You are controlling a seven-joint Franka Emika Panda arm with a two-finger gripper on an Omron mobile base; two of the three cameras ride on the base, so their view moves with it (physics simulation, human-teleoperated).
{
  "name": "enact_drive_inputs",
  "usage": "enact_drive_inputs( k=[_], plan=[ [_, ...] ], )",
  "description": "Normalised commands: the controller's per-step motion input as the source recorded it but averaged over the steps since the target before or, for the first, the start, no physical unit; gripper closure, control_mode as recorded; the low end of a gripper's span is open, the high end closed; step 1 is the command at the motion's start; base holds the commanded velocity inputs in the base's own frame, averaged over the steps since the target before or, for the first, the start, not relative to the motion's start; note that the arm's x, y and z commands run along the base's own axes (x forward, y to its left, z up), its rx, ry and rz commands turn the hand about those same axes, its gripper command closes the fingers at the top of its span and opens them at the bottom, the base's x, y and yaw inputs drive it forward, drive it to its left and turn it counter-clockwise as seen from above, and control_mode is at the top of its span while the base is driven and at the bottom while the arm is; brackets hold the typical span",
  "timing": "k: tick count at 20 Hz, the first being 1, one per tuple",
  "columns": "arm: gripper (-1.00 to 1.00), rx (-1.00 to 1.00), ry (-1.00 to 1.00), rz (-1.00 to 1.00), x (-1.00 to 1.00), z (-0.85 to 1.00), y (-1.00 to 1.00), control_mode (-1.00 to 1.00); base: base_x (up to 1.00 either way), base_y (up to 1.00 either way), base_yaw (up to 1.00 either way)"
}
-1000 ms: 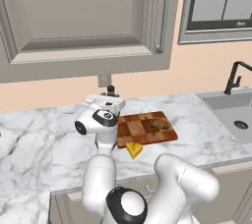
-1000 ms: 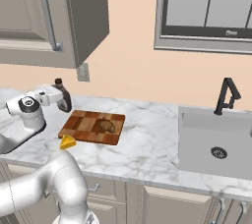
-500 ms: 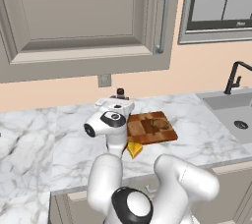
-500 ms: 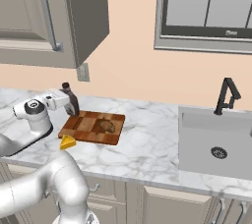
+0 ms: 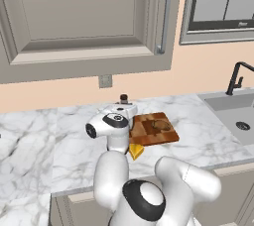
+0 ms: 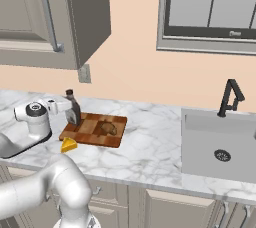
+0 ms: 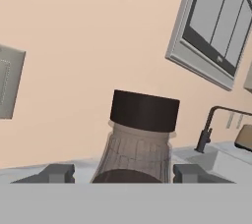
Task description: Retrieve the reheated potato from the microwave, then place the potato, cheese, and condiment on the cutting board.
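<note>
My gripper [image 6: 67,107] is shut on the condiment [image 6: 73,107], a dark brown bottle with a dark cap, held upright at the back left edge of the cutting board [image 6: 90,133]. In the hand view the condiment [image 7: 141,134] stands between my fingertips [image 7: 58,173]. From the left base view its cap [image 5: 124,97] shows just above the hand. The brown potato [image 6: 108,129] lies on the board's right half. Off the board, on the counter by its front left corner, sits the yellow cheese [image 6: 69,145]. The potato [image 5: 159,125] and the cheese [image 5: 135,151] also appear from the left. The microwave is out of view.
A sink [image 6: 220,144] with a black faucet [image 6: 230,97] lies to the right. Upper cabinets [image 5: 84,17] hang above the counter, with a wall outlet [image 5: 104,81] behind the bottle. Bare marble counter [image 6: 150,147] lies between board and sink.
My gripper has carried the condiment to the right and slightly forward, from left of the cutting board to its back left edge. Potato and cheese have stayed put.
</note>
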Motion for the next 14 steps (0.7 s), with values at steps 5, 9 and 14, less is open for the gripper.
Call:
enact_drive_inputs(
  k=[5, 9, 14],
  plan=[
    [1.0, 0.0, 0.0, -0.04, -0.26, -0.01, -0.41, -1.0, 0.0, 0.0, 0.0],
    [1.0, -0.01, -0.04, -0.05, -0.21, -0.11, -0.41, -1.0, 0.0, 0.0, 0.0],
    [1.0, -0.01, 0.0, -0.03, 0.07, -0.06, -0.32, -1.0, 0.0, 0.0, 0.0]
  ],
)
